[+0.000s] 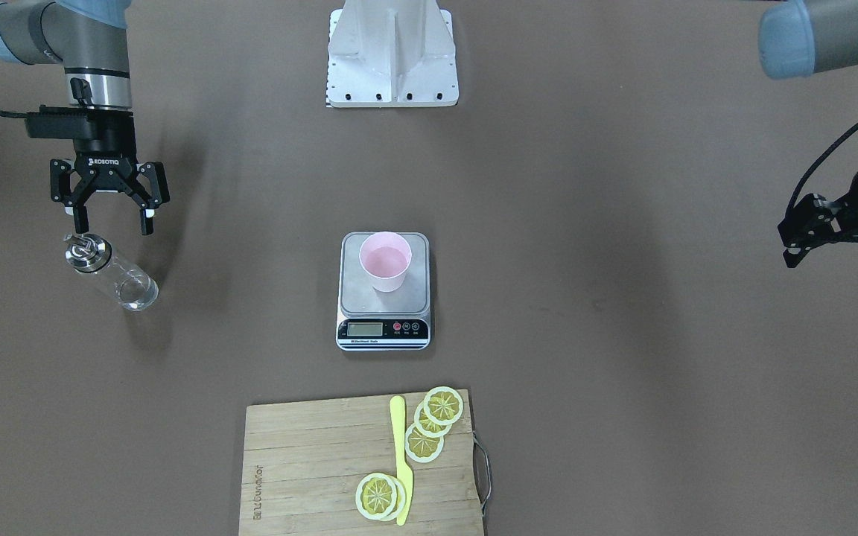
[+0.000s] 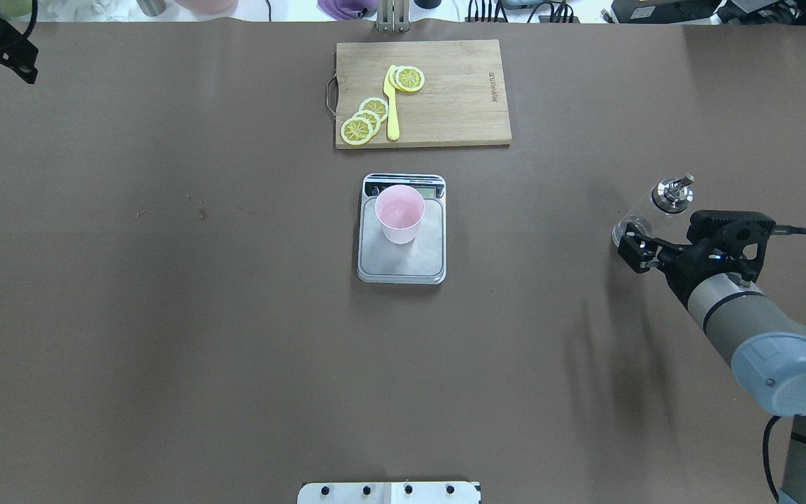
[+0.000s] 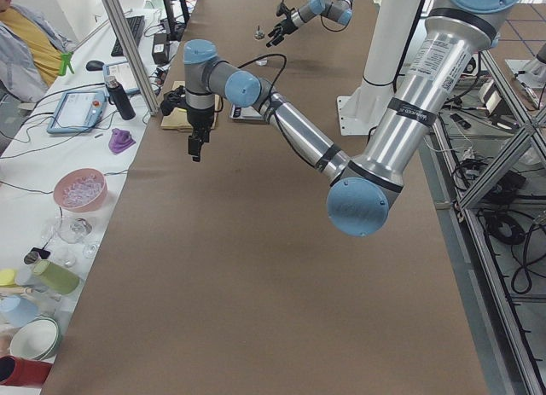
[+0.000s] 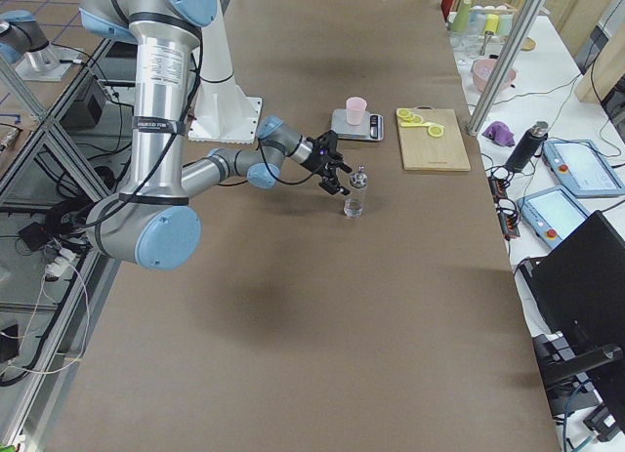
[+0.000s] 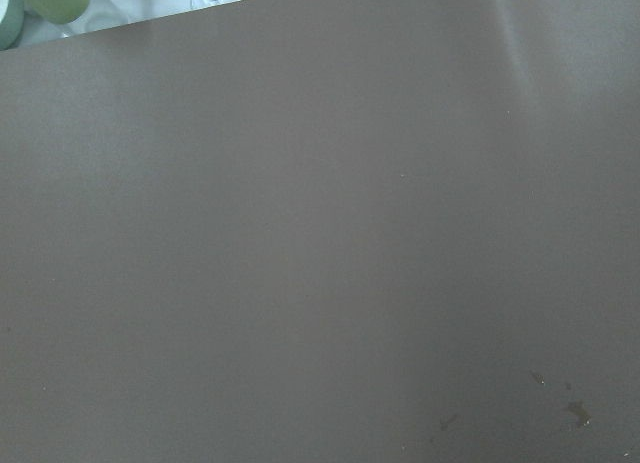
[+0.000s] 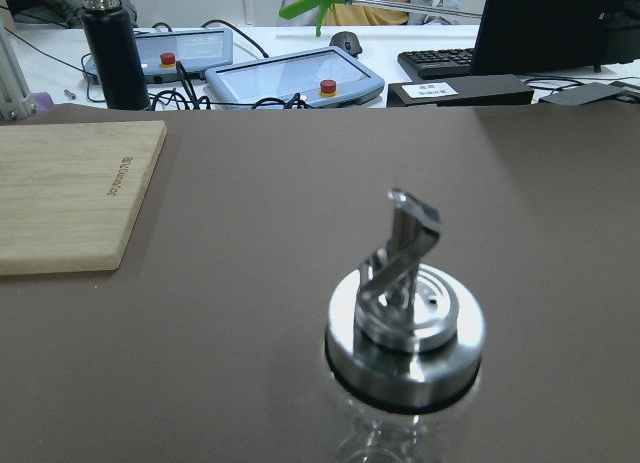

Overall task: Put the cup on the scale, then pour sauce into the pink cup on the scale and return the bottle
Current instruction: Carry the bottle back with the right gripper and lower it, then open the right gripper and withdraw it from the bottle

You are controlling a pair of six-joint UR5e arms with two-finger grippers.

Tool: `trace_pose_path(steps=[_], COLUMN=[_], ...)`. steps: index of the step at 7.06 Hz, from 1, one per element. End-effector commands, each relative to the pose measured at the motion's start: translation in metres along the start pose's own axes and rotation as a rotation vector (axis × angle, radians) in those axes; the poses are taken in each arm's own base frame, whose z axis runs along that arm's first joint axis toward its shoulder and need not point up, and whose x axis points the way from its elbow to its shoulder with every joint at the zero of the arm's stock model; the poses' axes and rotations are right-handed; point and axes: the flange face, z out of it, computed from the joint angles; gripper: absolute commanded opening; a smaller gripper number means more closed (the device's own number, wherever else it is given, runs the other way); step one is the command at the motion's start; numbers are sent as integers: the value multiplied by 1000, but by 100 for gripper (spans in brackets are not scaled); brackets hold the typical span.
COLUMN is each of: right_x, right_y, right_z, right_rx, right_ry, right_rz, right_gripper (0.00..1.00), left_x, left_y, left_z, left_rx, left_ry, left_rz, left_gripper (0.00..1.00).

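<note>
We see the right gripper (image 1: pixel 115 223) spread wide, empty, beside the bottle (image 1: pixel 112 273); cup (image 1: pixel 385 260) on scale (image 1: pixel 356 295); left gripper (image 1: pixel 837 253) seemingly open.

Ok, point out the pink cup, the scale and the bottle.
pink cup (image 1: pixel 385 262): front-facing view, inside.
scale (image 1: pixel 384 302): front-facing view, bare silver platform.
bottle (image 1: pixel 113 272): front-facing view, clear glass body.

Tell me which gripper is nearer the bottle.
Right. The right gripper hangs open just beside the bottle; the left gripper is far off, past the scale, at the table's other end.
</note>
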Motion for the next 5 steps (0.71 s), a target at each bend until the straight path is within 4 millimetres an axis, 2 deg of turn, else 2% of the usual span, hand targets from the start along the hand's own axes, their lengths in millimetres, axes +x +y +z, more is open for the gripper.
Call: trace_pose_path(steps=[1, 3, 5], right_x=[24, 43, 72], right_y=[3, 10, 20], right_z=[-27, -29, -31], right_rx=[-41, -86, -146], right_ry=[1, 23, 36], right_rz=[-32, -70, -204], right_gripper=[100, 100, 100], left_x=[0, 0, 0], left_y=[0, 0, -1], left_z=[-1, -1, 0], left_rx=[0, -1, -3], left_ry=[0, -1, -3], left_rz=[0, -2, -4], left_gripper=[98, 98, 98])
